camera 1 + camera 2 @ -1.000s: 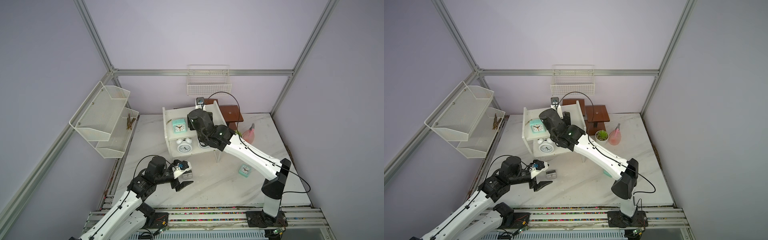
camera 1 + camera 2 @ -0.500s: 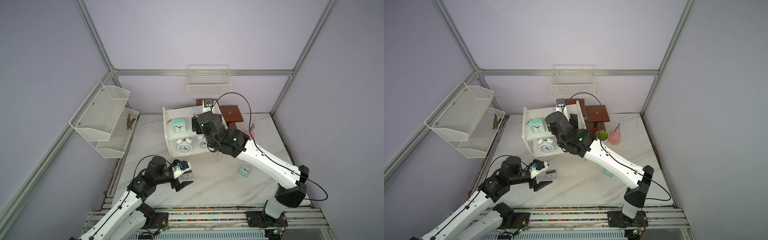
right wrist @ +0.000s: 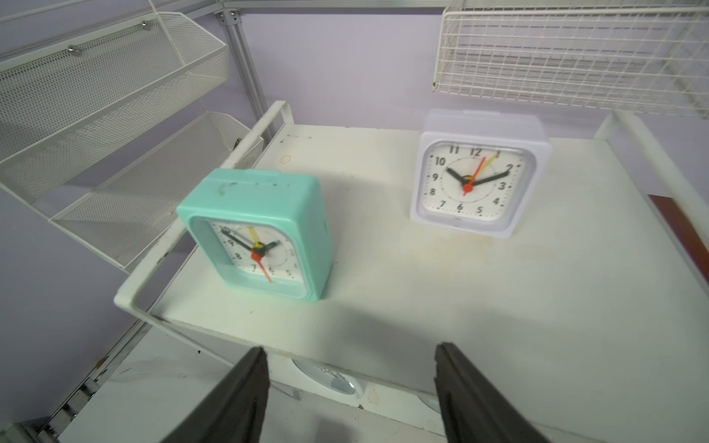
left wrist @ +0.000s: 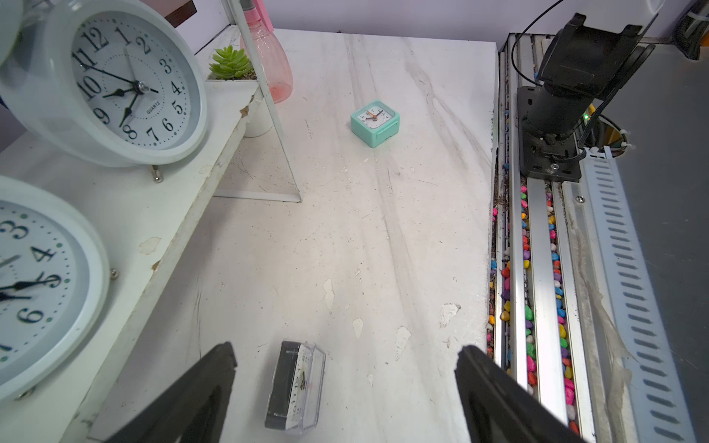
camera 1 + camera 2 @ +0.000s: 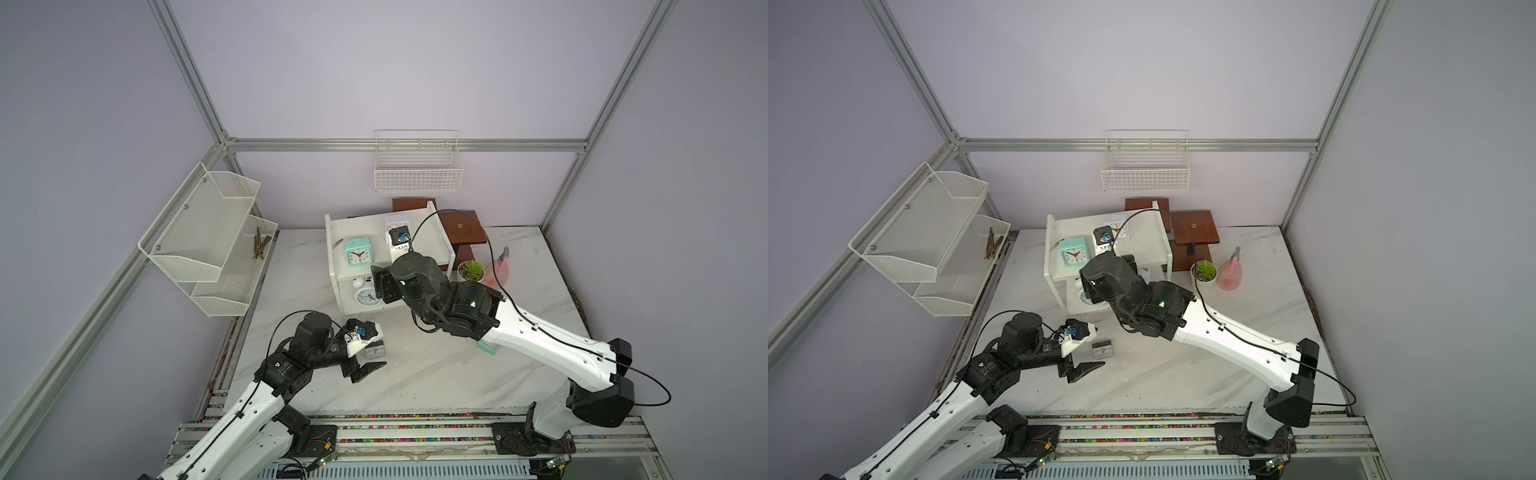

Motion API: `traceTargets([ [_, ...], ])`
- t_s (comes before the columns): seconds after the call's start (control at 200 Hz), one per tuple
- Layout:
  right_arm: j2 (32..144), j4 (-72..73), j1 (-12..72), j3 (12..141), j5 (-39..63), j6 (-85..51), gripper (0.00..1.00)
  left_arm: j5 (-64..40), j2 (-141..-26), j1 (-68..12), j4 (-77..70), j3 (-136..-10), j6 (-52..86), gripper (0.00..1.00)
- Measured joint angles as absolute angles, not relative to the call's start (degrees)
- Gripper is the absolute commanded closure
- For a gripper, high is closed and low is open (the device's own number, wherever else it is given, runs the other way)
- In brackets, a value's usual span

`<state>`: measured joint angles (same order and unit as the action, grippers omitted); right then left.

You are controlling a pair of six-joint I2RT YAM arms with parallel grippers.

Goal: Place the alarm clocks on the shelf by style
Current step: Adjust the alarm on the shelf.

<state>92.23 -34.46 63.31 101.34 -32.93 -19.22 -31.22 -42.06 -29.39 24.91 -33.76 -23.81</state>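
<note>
The white two-tier shelf (image 5: 440,245) stands at the back of the table. Its top board (image 3: 422,287) carries a mint green clock (image 3: 257,234) (image 5: 356,257) and a white square clock (image 3: 479,174). Two round white clocks (image 4: 115,82) (image 4: 34,287) stand on the lower board. My right gripper (image 3: 349,354) (image 5: 384,286) hovers open and empty at the shelf's front edge. The dark-framed clock (image 4: 295,385) (image 5: 1102,349) lies on the table below my open left gripper (image 4: 345,353), untouched. A second mint clock (image 4: 375,122) sits on the table, half hidden under the right arm in the top left view and fully hidden in the top right view.
A white mesh wall rack (image 5: 208,232) hangs at the left and a wire basket (image 5: 417,166) on the back wall. A brown wooden stand (image 5: 461,228), a potted succulent (image 5: 471,271) and a pink spray bottle (image 5: 500,270) stand right of the shelf. A pebble-filled rail (image 4: 506,268) borders the table's front.
My right gripper has drawn back from over the top tier to the shelf's front edge, leaving the white square clock standing there. The left arm has not moved.
</note>
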Motion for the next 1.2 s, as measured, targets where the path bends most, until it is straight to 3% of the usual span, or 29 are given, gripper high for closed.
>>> traceTargets([
  [0.2,94.56,-33.12,63.31,101.78,-31.35,-18.90,0.32,-31.11,-41.50,-29.39,24.93,-33.76,-23.81,0.07],
  [0.235,95.11,-32.97,63.31,102.13,-31.07,-18.76,0.39,-31.07,-41.36,-29.39,24.91,-33.76,-23.81,0.07],
  [0.475,98.24,-32.58,63.26,105.54,-30.52,-17.96,0.46,-31.03,-41.17,-29.39,24.91,-33.74,-23.81,0.06],
  [1.2,103.13,-32.60,59.75,110.69,-30.15,-17.67,0.56,-30.76,-39.68,-29.39,24.93,-32.86,-23.81,0.05],
])
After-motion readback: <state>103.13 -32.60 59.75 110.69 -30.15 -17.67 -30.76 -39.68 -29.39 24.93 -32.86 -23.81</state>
